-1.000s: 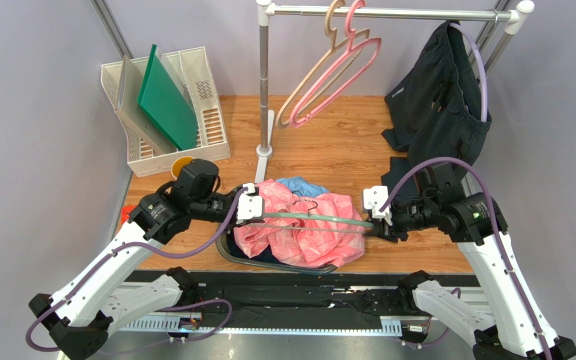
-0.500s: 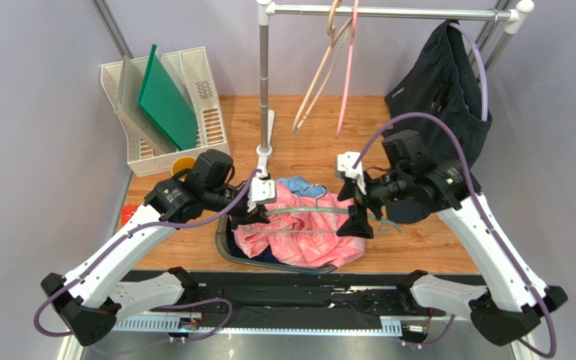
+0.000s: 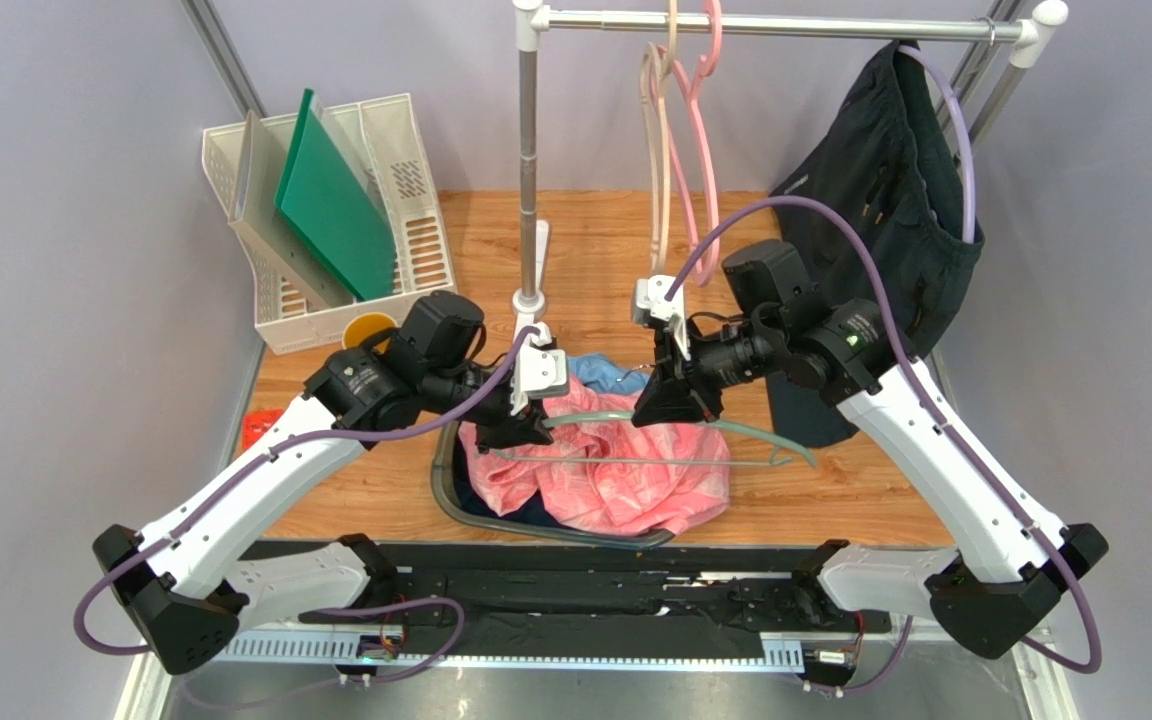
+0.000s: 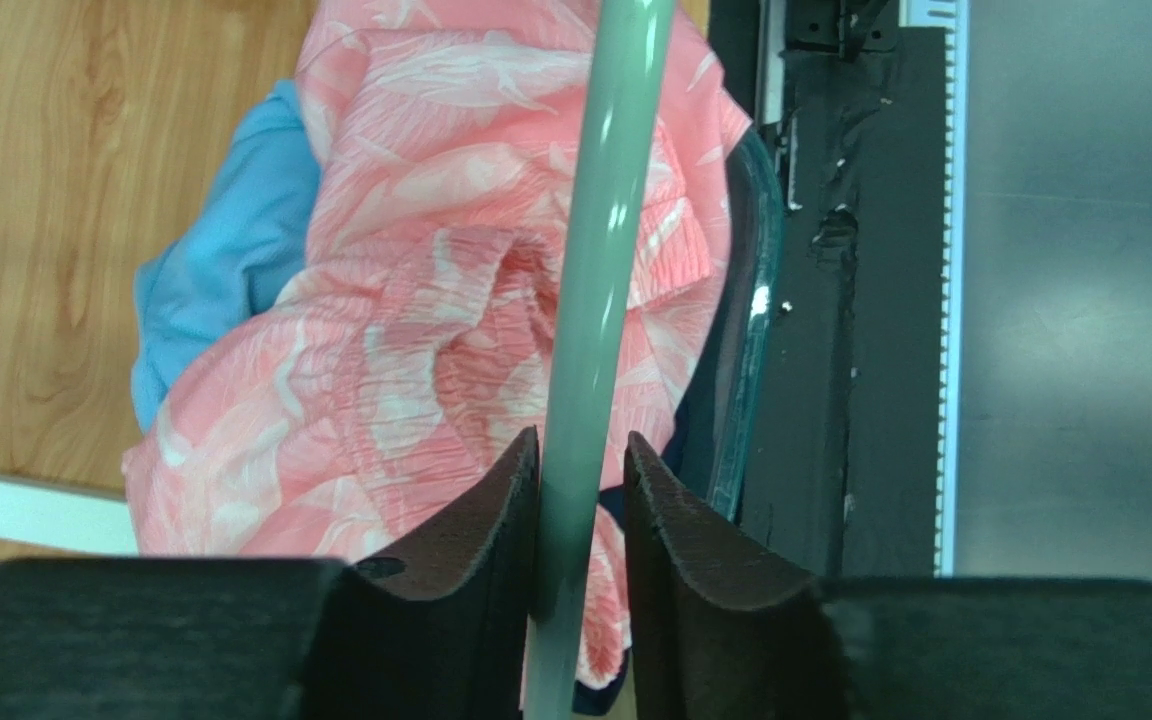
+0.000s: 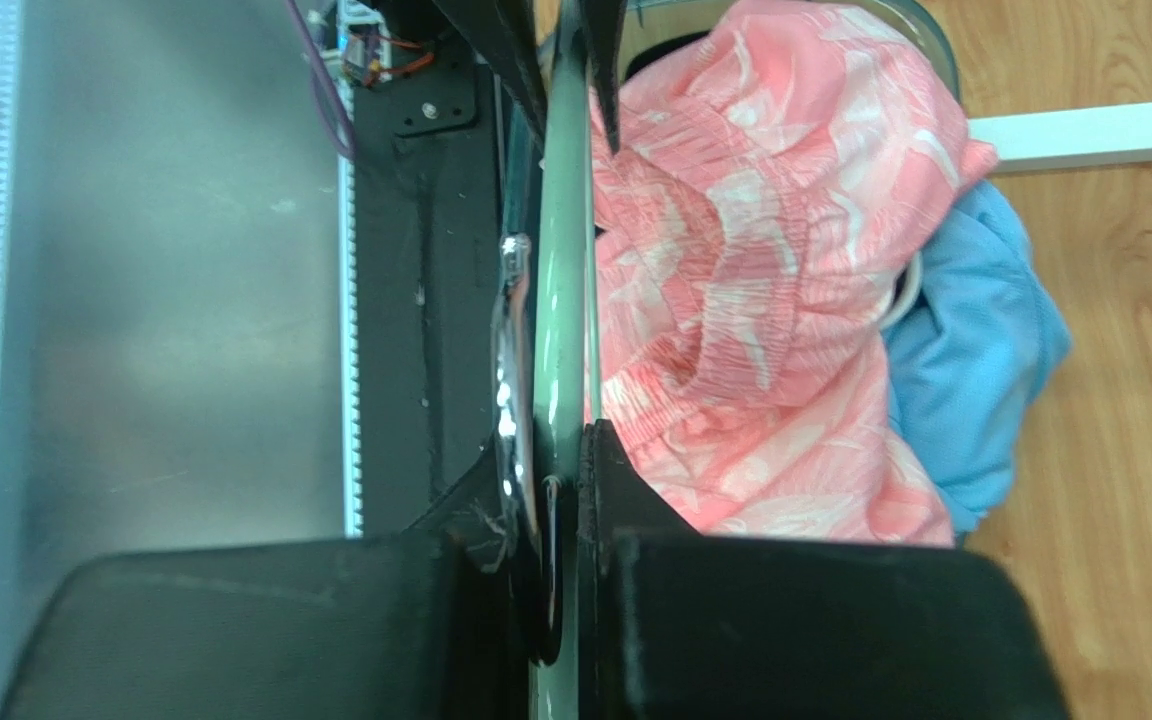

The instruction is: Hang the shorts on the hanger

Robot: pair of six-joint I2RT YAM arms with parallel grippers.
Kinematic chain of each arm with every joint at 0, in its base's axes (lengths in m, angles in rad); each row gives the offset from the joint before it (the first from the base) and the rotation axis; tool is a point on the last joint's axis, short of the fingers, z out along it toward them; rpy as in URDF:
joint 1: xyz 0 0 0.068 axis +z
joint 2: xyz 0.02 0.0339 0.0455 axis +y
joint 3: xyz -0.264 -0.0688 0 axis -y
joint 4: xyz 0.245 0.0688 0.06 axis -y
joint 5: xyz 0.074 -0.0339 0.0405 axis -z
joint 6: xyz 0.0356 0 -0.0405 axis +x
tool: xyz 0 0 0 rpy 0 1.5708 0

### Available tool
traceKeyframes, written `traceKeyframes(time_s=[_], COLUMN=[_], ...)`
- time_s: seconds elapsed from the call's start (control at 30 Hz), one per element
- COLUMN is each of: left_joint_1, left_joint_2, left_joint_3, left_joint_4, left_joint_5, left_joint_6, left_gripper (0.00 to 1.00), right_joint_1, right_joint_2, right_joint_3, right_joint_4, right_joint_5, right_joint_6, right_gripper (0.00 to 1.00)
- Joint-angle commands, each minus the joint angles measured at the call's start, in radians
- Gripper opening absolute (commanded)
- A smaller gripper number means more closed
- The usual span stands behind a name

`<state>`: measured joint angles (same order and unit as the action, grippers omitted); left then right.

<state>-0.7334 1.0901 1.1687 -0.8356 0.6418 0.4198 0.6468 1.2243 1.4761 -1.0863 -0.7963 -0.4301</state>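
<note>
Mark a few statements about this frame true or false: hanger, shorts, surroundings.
1. The left gripper and the right gripper are both shut on the hanger. True.
2. The shorts are draped over the hanger. False: they lie heaped beneath it.
3. The light blue garment covers the shorts. False: it peeks out at their far edge.
4. A pink hanger and a beige hanger hang on the rail. True.
5. The green board lies flat. False: it stands in the white rack.
</note>
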Motion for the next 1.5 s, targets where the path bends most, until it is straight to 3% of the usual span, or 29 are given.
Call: traceKeyframes(time_s=[0.0, 0.1, 0.23, 0.43, 0.8, 1.07, 1.23, 1.37, 1.47], left_joint_1=[0.054, 0.189, 0.207, 0.189, 0.077, 0.065, 0.066, 0.065, 0.066], left_joint_2=[-0.048, -0.107, -0.215, -0.216, -0.154, -0.133, -0.102, -0.104, -0.082], left_joint_3=[0.034, 0.000, -0.085, -0.202, -0.282, -0.305, -0.310, -0.314, -0.314], left_joint_4=[0.015, -0.037, -0.135, -0.143, -0.086, -0.037, -0.008, 0.012, 0.016], left_joint_5=[0.001, 0.065, 0.010, -0.076, -0.203, -0.248, -0.268, -0.257, -0.258], left_joint_6=[-0.058, -0.024, 0.178, 0.247, 0.206, 0.166, 0.128, 0.111, 0.106], left_gripper=[0.49, 0.58, 0.62, 0.54, 0.49, 0.45, 0.38, 0.38, 0.45], right_joint_1=[0.007, 0.005, 0.007, 0.007, 0.008, 0.007, 0.007, 0.008, 0.010], right_joint_2=[-0.126, -0.261, -0.387, -0.419, -0.384, -0.375, -0.359, -0.345, -0.336], right_joint_3=[-0.016, -0.068, -0.102, -0.132, -0.131, -0.112, -0.105, -0.102, -0.108], right_joint_4=[-0.023, -0.083, -0.141, -0.173, -0.138, -0.124, -0.113, -0.112, -0.097], right_joint_5=[0.078, 0.095, 0.132, 0.232, 0.243, 0.227, 0.207, 0.204, 0.201], right_joint_6=[-0.038, -0.068, -0.090, -0.173, -0.242, -0.291, -0.308, -0.320, -0.318], right_gripper=[0.00, 0.00, 0.00, 0.00, 0.00, 0.00, 0.00, 0.00, 0.00])
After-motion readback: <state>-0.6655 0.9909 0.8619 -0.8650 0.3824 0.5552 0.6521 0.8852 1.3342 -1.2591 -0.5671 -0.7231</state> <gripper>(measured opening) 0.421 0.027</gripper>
